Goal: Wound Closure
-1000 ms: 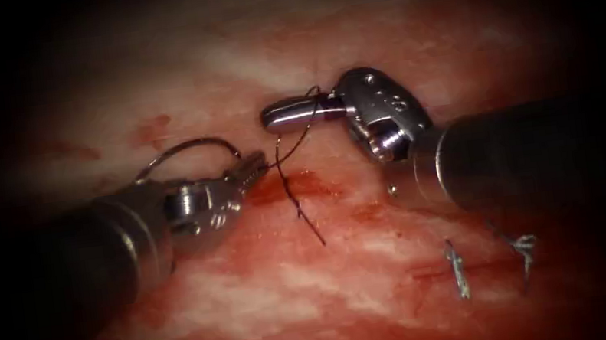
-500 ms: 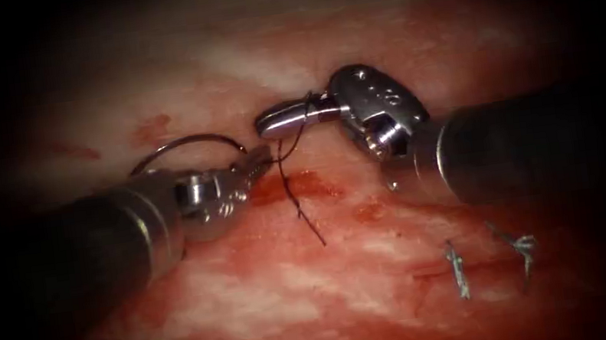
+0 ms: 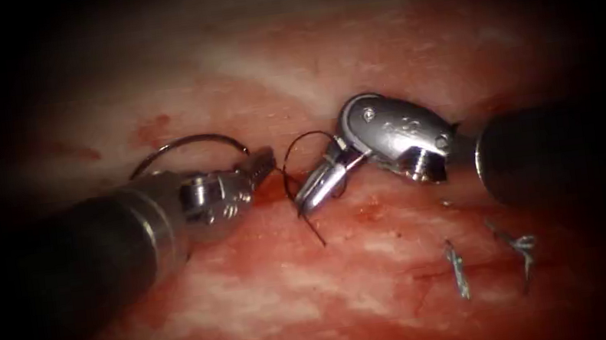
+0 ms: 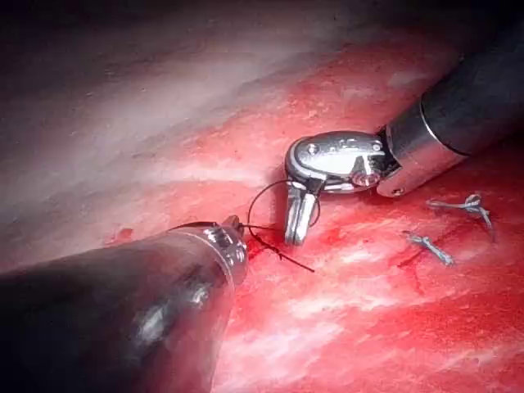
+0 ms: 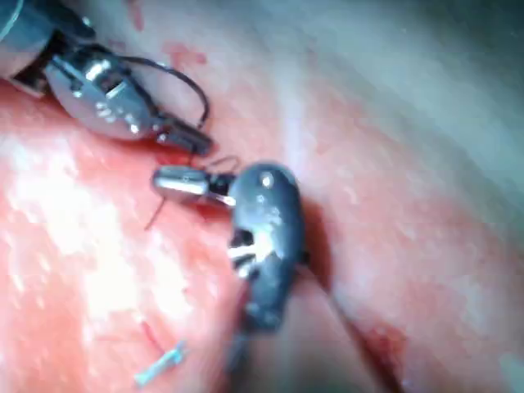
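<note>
My left tool (image 3: pixel 260 164) comes in from the left, jaws shut on the curved needle (image 3: pixel 187 139) near one end. The needle arcs back over the tool, free of the tissue (image 3: pixel 273 305). The dark thread (image 3: pixel 299 138) loops from the left jaws up and around my right tool (image 3: pixel 313 192), whose jaws point down and left, slightly open, at the loose thread tail (image 3: pixel 314 230). The left wrist view shows the right tool (image 4: pixel 297 233) beside the left tool's tip (image 4: pixel 233 223). The right wrist view shows both the right tool (image 5: pixel 168 182) and the left tool (image 5: pixel 184 139).
Red fluid (image 3: pixel 267 190) pools under the two tips. Two earlier stitches with pale cut ends of thread (image 3: pixel 456 271) sit at the lower right. The right shaft (image 3: pixel 548 155) lies above them.
The right tool's jaws swung from pointing left, above the left tip, to pointing down-left toward the thread tail, with the loop still around them. The left tool barely moved.
</note>
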Robot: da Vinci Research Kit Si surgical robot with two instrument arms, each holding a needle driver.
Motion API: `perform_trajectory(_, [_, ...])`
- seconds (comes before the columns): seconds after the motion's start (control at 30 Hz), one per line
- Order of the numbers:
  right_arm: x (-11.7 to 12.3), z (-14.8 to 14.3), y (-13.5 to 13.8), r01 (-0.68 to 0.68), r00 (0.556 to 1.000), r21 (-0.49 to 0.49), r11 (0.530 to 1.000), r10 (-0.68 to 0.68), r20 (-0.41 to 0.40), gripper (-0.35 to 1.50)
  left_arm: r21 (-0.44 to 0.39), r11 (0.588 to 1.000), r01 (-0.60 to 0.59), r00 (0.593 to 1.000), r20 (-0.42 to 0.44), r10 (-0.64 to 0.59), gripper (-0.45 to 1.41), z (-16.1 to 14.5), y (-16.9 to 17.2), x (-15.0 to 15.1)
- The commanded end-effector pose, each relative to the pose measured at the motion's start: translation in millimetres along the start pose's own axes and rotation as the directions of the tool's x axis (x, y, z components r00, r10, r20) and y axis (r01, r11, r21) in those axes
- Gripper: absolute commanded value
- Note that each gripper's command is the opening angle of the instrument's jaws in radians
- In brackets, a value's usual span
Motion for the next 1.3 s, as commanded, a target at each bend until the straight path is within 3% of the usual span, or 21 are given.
perform_trajectory(0.03, [-0.7, 0.4, 0.5, 0.017, 1.0, 0.014, 1.0, -0.017, 0.021, 0.21, -0.002, 1.0, -0.001, 1.0, -0.002, 0.001, -0.45, 0.8, 0.5, 0.2])
perform_trajectory(0.1, [-0.6, 0.7, 0.5, 0.032, 0.998, 0.031, 0.999, -0.034, 0.052, 0.34, -0.004, 1.0, -0.002, 1.0, 0.0, 0.002, -0.45, 0.8, 0.7, 0.2])
perform_trajectory(0.17, [-0.3, 1.2, 0.7, 0.075, 0.992, 0.06, 0.995, -0.08, 0.094, 0.62, -0.008, 1.0, -0.01, 1.0, 0.003, 0.01, -0.45, 0.8, 0.9, 0.2])
perform_trajectory(0.23, [-0.1, 1.5, 0.9, 0.089, 0.989, 0.067, 0.994, -0.096, 0.108, 0.74, -0.01, 1.0, -0.01, 1.0, 0.004, 0.011, -0.45, 0.8, 1.0, 0.2])
perform_trajectory(0.5, [0.2, 3.1, 1.1, 0.172, 0.972, 0.118, 0.978, -0.188, 0.141, 1.03, -0.015, 1.0, -0.013, 1.0, 0.007, 0.013, -0.45, 0.6, 1.1, 0.0])
perform_trajectory(0.87, [-1.0, 4.2, 0.8, 0.235, 0.928, 0.23, 0.945, -0.288, 0.237, 0.83, -0.016, 1.0, -0.015, 1.0, 0.013, 0.015, -0.45, 0.4, 0.7, -0.5])
perform_trajectory(1.07, [-1.8, 5.7, 0.8, 0.242, 0.915, 0.256, 0.936, -0.308, 0.259, 0.81, -0.016, 1.0, -0.016, 1.0, 0.016, 0.016, -0.45, 0.2, 0.6, -0.8])
perform_trajectory(1.3, [-2.5, 6.9, 0.7, 0.243, 0.896, 0.297, 0.923, -0.331, 0.297, 0.61, -0.016, 1.0, -0.017, 1.0, 0.019, 0.018, -0.45, 0.0, 0.5, -1.1])
